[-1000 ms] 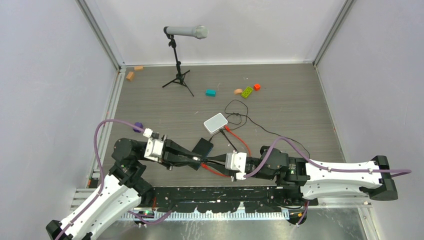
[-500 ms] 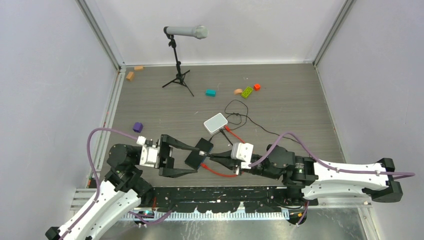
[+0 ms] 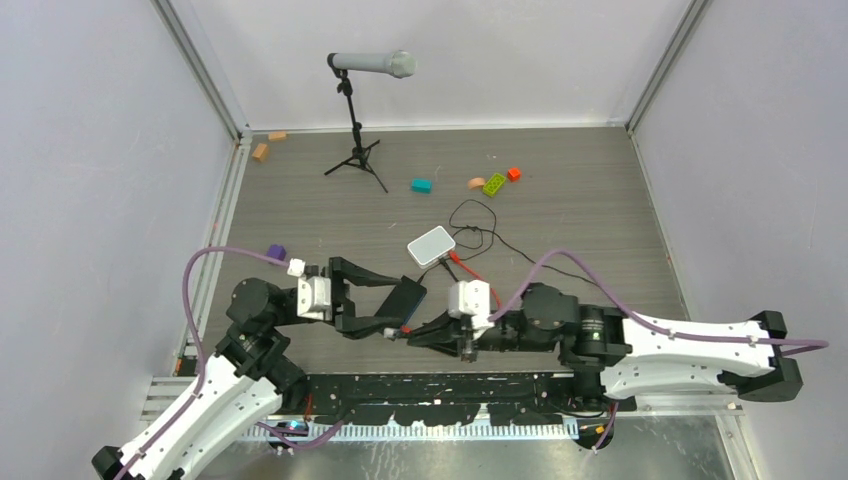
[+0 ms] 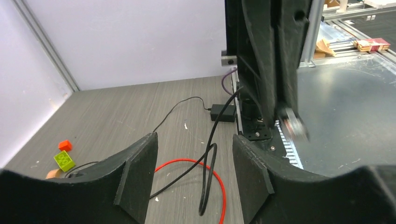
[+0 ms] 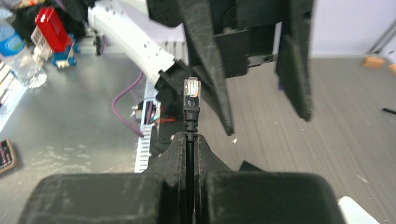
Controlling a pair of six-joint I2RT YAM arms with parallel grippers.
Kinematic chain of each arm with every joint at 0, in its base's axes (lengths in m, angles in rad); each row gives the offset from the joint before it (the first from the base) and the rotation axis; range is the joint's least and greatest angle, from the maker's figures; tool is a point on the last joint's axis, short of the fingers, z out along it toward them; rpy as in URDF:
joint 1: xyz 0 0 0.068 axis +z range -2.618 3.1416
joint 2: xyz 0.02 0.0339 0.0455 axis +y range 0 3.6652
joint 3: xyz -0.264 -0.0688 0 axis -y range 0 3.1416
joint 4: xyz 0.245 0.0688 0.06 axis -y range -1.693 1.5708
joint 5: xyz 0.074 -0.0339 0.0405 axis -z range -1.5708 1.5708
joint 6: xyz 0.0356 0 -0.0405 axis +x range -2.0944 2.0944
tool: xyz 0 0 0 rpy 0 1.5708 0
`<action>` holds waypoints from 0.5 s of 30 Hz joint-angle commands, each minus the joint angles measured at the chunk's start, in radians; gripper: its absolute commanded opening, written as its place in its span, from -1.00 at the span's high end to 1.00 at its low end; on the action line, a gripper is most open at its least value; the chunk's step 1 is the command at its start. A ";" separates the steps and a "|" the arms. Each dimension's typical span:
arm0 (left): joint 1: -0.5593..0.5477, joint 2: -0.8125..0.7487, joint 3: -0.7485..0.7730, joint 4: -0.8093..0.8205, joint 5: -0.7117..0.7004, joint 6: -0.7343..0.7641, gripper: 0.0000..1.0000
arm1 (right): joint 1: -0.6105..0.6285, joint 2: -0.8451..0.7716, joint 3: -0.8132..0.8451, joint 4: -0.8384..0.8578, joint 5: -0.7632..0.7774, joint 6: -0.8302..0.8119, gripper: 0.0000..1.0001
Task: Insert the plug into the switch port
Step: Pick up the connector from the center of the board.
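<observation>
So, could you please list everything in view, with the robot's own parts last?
grey microphone on black tripod: one, grey, back
tan wooden blocks: two, tan, back left
small toy blocks: four, teal, peach, green, red, back middle
small purple block: one, purple, left
white rounded square box: one, white, centre
thin black cable: one, black, behind white box
thin red cable: one, red, beside white box
flat black rectangular box: one, blue-edged, front centre
clear-tipped plug: one, clear, in right gripper
left gripper: one, black, open
right gripper: one, black, shut on plug
</observation>
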 commanded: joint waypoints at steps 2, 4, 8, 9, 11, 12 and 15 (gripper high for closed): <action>-0.003 0.030 0.016 0.040 0.070 0.012 -0.19 | 0.000 0.098 0.062 -0.034 -0.111 0.024 0.99; -0.003 0.023 0.010 0.043 0.099 0.012 -0.18 | 0.000 0.109 0.061 -0.031 -0.108 0.021 0.99; -0.002 -0.002 -0.008 0.045 0.122 0.013 -0.18 | -0.001 0.106 0.054 -0.019 -0.104 0.019 0.99; -0.002 -0.008 -0.012 0.044 0.117 0.012 -0.18 | 0.000 0.104 0.053 -0.019 -0.101 0.019 0.99; -0.003 -0.010 -0.014 0.035 0.111 0.011 -0.18 | 0.000 0.099 0.052 -0.021 -0.101 0.019 0.99; -0.002 -0.008 -0.014 0.031 0.111 0.009 -0.17 | -0.001 0.097 0.049 -0.022 -0.101 0.019 0.99; -0.002 0.008 -0.012 0.024 0.081 -0.007 -0.17 | 0.000 0.087 0.044 -0.020 -0.101 0.019 0.99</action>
